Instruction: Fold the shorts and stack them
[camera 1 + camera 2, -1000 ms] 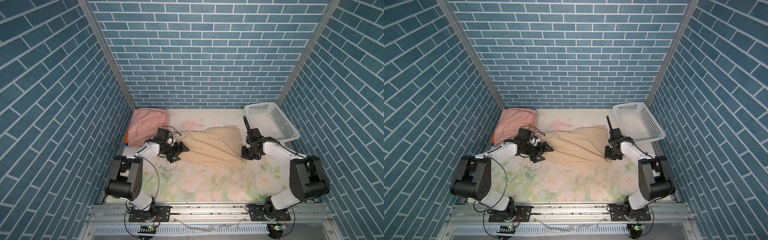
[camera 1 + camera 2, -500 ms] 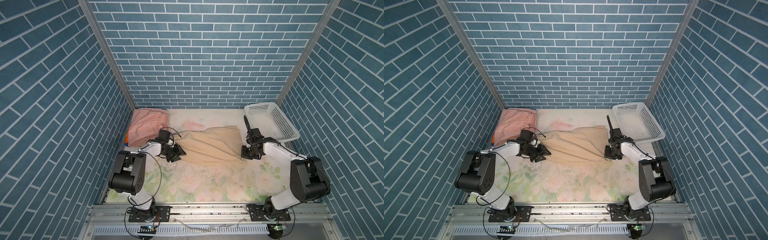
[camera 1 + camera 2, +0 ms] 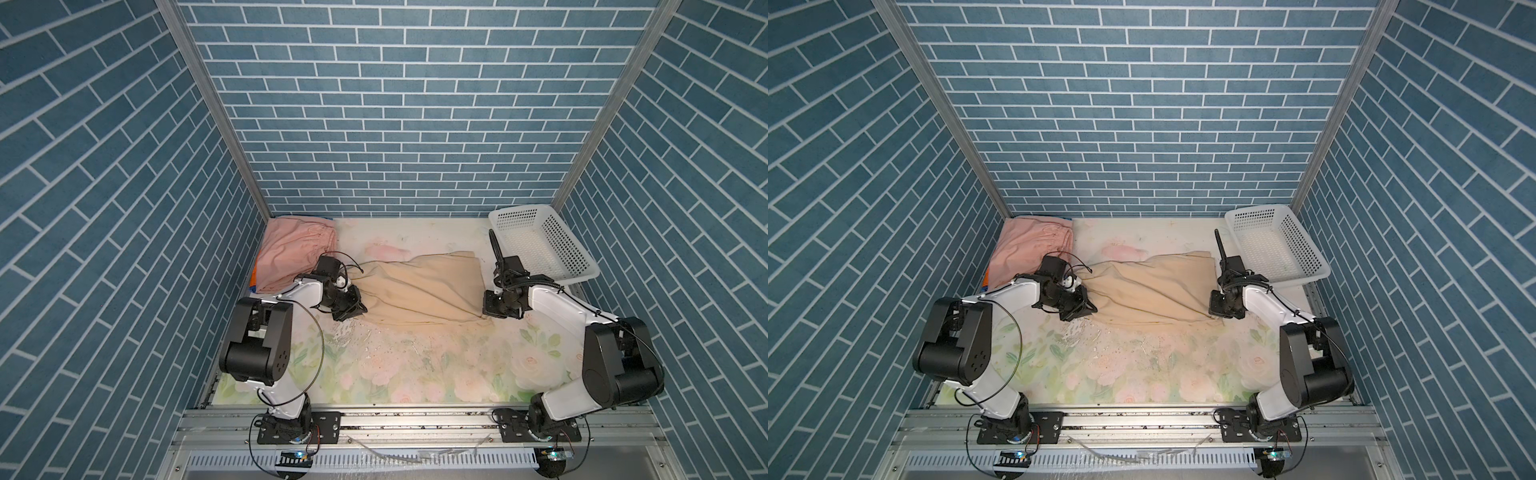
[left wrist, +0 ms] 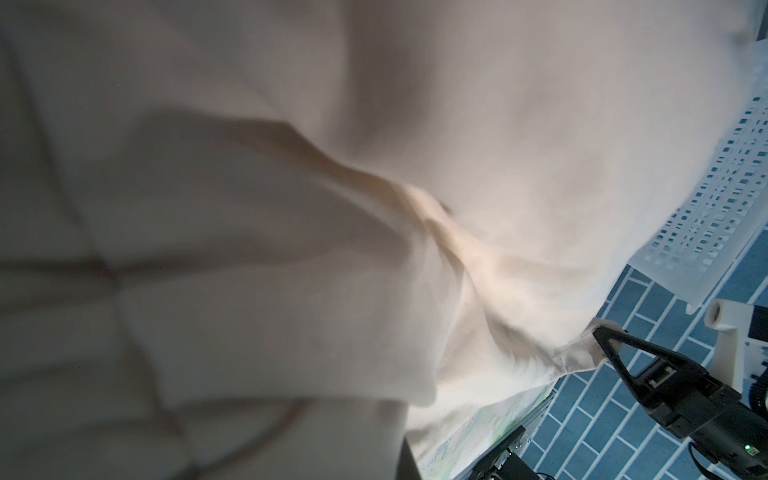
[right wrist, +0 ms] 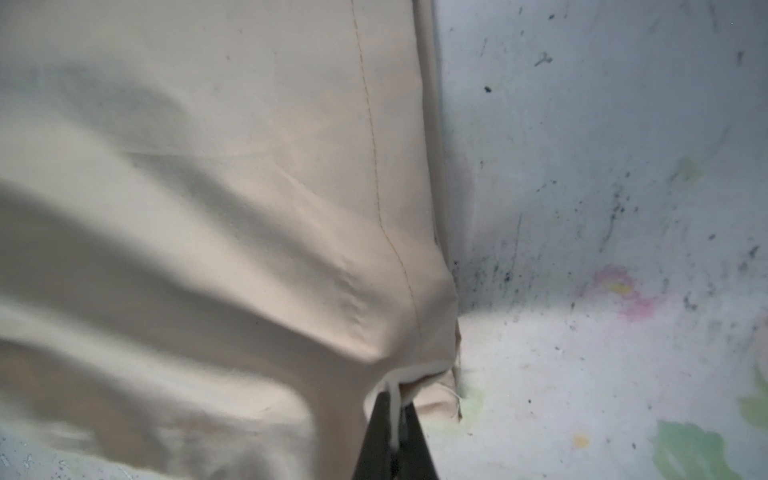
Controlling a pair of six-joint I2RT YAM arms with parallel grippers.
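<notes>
In both top views the beige shorts [image 3: 419,289] [image 3: 1150,291] lie stretched across the middle of the table between my two grippers. My left gripper [image 3: 360,312] [image 3: 1090,309] is shut on their left edge; in the left wrist view beige cloth [image 4: 291,208] covers the jaws and only one dark finger [image 4: 404,459] shows. My right gripper [image 3: 487,309] [image 5: 395,409] is shut on the near right corner of the shorts, with a fold of hem pinched between the fingers. The pink shorts [image 3: 295,249] lie folded at the back left, over an orange and blue sliver of the rainbow-striped shorts [image 3: 252,279].
A white perforated basket [image 3: 540,245] [image 4: 706,216] stands at the back right, just behind my right arm. The floral table cover [image 3: 415,365] is worn and speckled in front of the beige shorts. Blue brick walls close in three sides.
My left gripper's jaws have gone from open to shut on the left edge of the beige shorts. The right gripper has kept its hold and has not moved.
</notes>
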